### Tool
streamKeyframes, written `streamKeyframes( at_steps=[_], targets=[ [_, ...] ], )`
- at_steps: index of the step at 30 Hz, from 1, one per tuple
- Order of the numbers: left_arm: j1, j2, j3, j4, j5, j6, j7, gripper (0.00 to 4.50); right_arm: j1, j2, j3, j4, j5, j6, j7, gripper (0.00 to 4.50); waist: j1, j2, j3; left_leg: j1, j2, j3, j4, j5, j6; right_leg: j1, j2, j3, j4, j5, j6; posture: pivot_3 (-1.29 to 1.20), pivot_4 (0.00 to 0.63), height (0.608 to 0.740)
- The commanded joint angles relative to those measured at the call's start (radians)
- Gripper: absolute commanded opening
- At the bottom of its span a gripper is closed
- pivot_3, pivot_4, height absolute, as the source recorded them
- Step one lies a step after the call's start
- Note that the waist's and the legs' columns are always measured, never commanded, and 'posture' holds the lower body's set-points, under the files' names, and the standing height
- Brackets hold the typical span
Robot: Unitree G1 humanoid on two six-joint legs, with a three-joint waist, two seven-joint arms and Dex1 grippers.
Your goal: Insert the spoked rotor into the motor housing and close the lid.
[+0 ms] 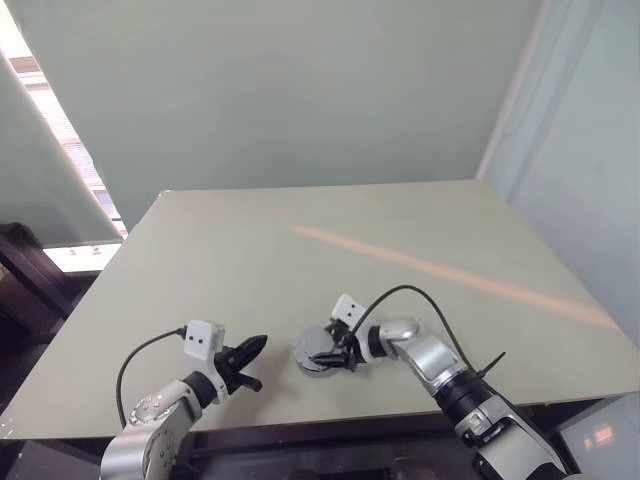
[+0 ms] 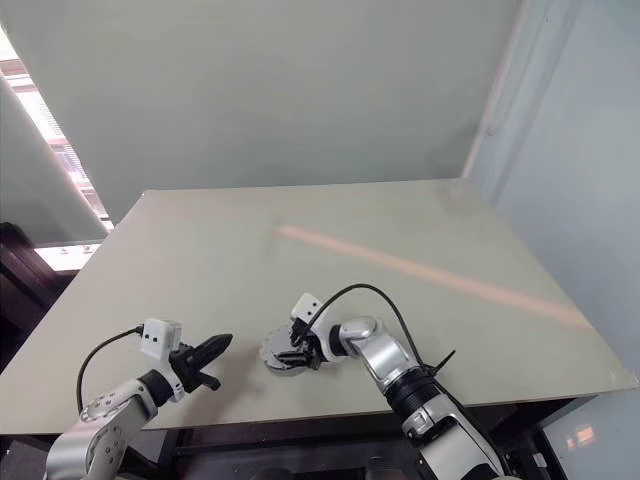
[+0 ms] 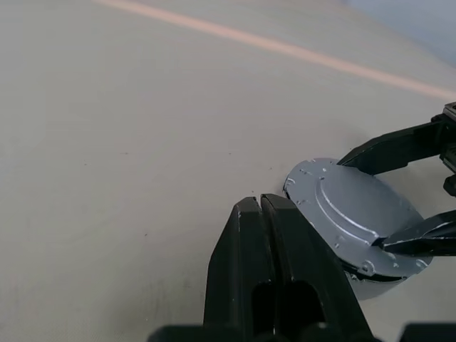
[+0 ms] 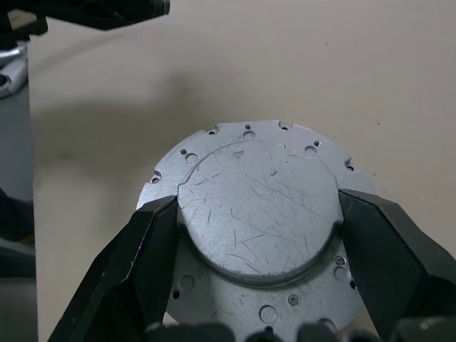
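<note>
Of the round assembly on the desk point(image 1: 200, 250) only a scratched silver-grey face with small holes round its edge can be seen; this is the motor housing point(image 4: 256, 221) as it lies, and no copper windings, spoked rotor or ribbed lid can be made out on it (its underside is hidden against the desk). In the head views it is a small pale disc, half covered by the right tool point(image 1: 335, 355).

The right arm reaches in from the housing's right, forearm bent across the near edge of the desk, its tool angled down and pointing toward the robot's left. Its two black fingers point(image 4: 135, 263) stand wide, one on each side of the raised centre of the housing, pressed against that step.

The left tool point(image 1: 250, 362) hovers just to the housing's left, apart from it, pointing toward it and slightly down, its fingers point(image 3: 274, 271) pressed together on nothing.
</note>
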Motion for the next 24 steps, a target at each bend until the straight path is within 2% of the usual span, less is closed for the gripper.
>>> streamKeyframes(
  at_steps=[1,24],
  targets=[
    [-0.012,0.006,0.02,-0.012,-0.008,-0.014,-0.001,0.0,-0.01,-0.002,-0.024,-0.003,0.021,0.014,0.013,3.22,0.0,0.0,0.0,0.0,0.0,0.0,0.0,0.0,0.0,0.0,0.0,0.0,0.0,0.0,0.0,0.0,0.0,0.74],
    [-0.009,0.009,0.004,-0.006,0.003,-0.021,-0.019,0.0,-0.005,-0.042,0.095,-0.006,-0.113,-0.025,-0.016,3.22,0.0,0.0,0.0,0.001,0.0,0.0,0.0,0.0,0.0,0.0,0.0,0.0,0.0,0.0,0.0,0.0,0.0,0.74]
  ],
)
